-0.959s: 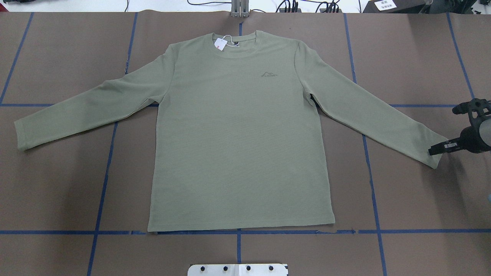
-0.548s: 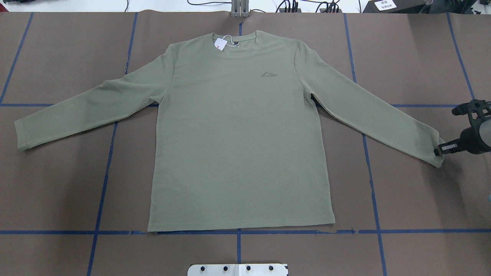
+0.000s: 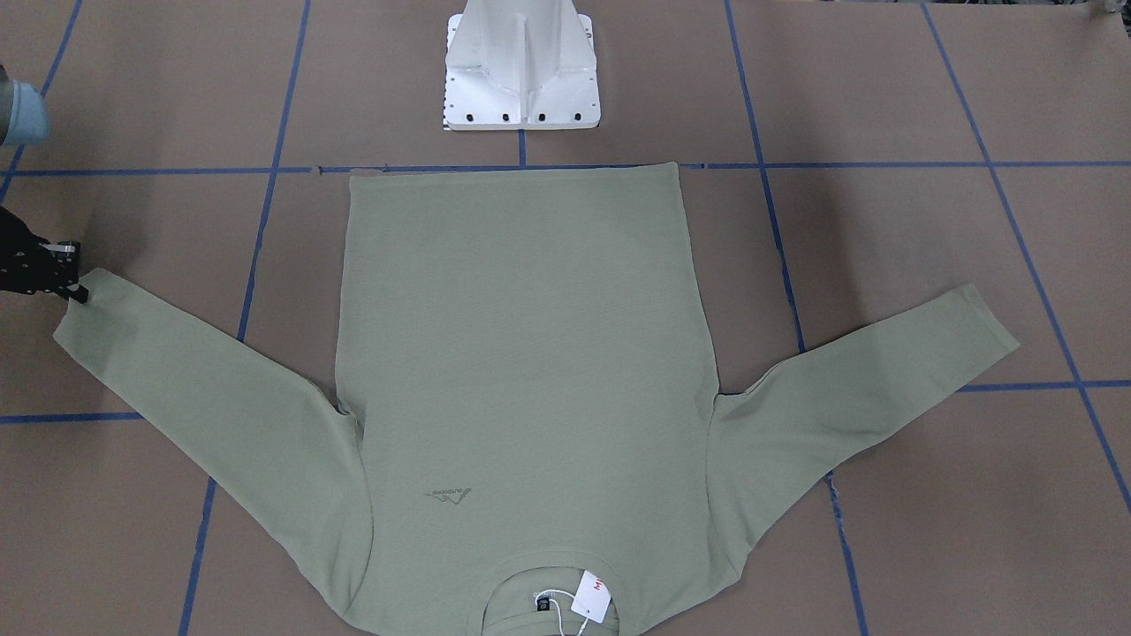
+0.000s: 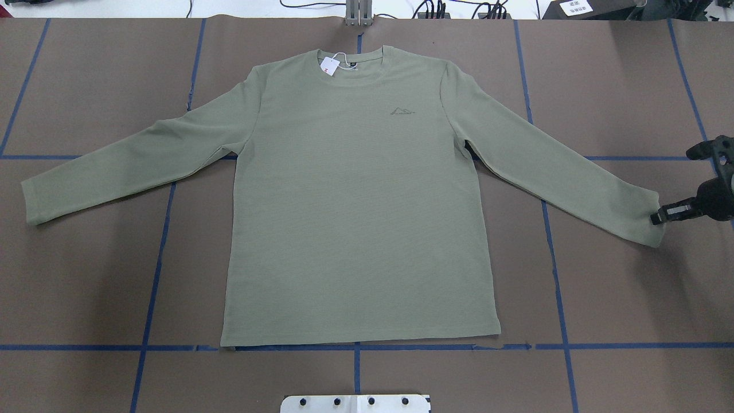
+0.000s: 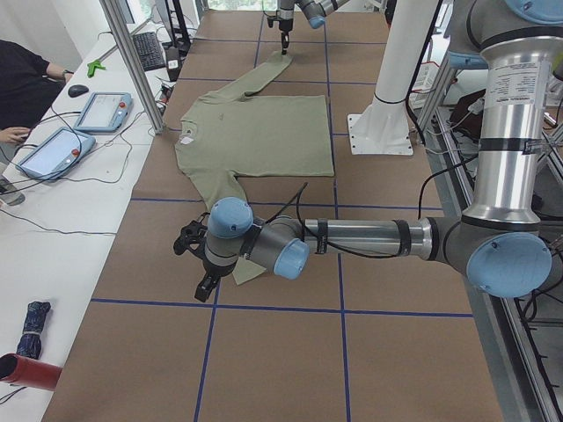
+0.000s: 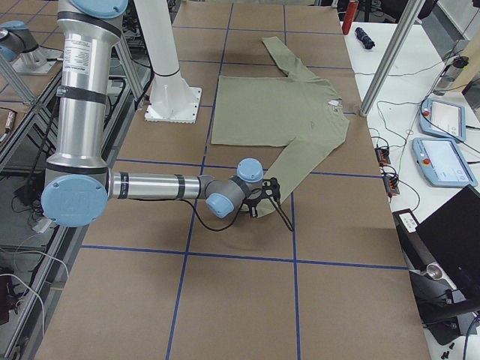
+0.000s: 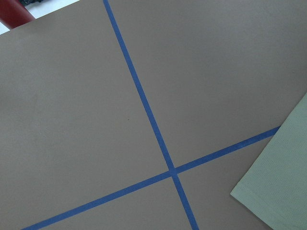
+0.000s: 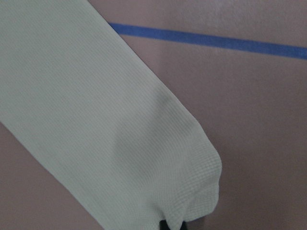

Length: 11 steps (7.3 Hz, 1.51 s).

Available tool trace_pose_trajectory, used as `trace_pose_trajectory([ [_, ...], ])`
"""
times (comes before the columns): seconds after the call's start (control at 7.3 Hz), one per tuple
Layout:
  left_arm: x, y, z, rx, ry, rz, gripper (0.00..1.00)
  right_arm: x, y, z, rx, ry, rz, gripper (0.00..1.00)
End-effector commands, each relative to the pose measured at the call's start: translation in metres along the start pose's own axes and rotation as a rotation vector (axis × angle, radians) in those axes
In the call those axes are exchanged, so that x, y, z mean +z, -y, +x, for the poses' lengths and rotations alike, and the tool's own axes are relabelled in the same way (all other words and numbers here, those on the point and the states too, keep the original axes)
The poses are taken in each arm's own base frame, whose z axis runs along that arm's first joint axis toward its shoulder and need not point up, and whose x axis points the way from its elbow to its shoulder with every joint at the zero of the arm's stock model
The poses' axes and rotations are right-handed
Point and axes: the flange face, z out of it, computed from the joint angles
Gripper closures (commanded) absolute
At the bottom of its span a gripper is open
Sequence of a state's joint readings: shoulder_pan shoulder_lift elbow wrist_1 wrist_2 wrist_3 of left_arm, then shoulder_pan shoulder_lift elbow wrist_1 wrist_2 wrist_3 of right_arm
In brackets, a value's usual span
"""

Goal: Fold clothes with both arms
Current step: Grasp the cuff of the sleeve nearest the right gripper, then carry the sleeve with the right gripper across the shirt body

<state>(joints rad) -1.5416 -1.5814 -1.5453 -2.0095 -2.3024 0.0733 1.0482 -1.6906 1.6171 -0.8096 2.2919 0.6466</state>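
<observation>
Pale sage-green long-sleeved knit shirt (image 4: pixel 355 218) lies flat; right black two-finger end effector (image 4: pixel 656 218) is clamped on its right-hand cuff (image 4: pixel 647 228).

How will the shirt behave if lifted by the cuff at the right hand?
Probably floppy: the shirt lies flat, and its cuff puckers at the right hand. Likely light, being a thin knit. The rest may drag across the matte table.

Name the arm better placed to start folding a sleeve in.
Right. The right gripper sits on its sleeve cuff, which puckers as if pinched; the left gripper hangs beside the other cuff, not on it.
</observation>
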Motion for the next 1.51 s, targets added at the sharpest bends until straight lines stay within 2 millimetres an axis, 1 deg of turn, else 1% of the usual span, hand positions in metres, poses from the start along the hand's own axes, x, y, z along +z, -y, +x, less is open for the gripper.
trace_pose_trajectory([
  [0.0,0.0,0.0,0.0,0.0,0.0,0.0,0.0,-0.036,0.059,-0.043,-0.009,0.112,0.025,1.0],
  [0.14,0.0,0.0,0.0,0.0,0.0,0.0,0.0,-0.046,0.108,-0.086,-0.016,0.119,0.031,1.0],
  [0.27,0.0,0.0,0.0,-0.002,0.0,0.0,0.0,-0.062,0.159,-0.138,-0.004,0.114,0.018,1.0],
  [0.41,0.0,0.001,0.0,-0.001,0.0,0.001,0.0,-0.075,0.196,-0.194,-0.021,0.119,0.015,1.0],
  [0.55,0.0,0.002,0.0,-0.007,0.0,0.001,0.0,-0.079,0.218,-0.245,-0.048,0.119,0.01,1.0],
  [0.68,-0.001,0.005,0.001,-0.028,0.0,0.005,0.0,-0.077,0.239,-0.304,-0.108,0.104,0.047,1.0],
  [0.82,-0.002,0.006,0.001,-0.031,0.0,0.006,0.0,-0.074,0.267,-0.374,-0.157,0.063,0.123,1.0],
  [0.96,-0.001,0.007,0.001,-0.031,0.0,0.006,0.0,-0.075,0.3,-0.432,-0.115,0.073,0.146,1.0],
  [1.1,-0.002,0.01,0.001,-0.03,0.0,0.009,0.0,-0.09,0.329,-0.49,-0.129,0.097,0.158,1.0],
  [1.23,-0.001,0.009,0.001,-0.031,0.0,0.008,0.0,-0.098,0.341,-0.553,-0.138,0.124,0.151,1.0],
  [1.37,0.0,0.008,0.0,-0.041,0.0,0.005,0.0,-0.096,0.342,-0.616,-0.154,0.123,0.163,1.0],
])
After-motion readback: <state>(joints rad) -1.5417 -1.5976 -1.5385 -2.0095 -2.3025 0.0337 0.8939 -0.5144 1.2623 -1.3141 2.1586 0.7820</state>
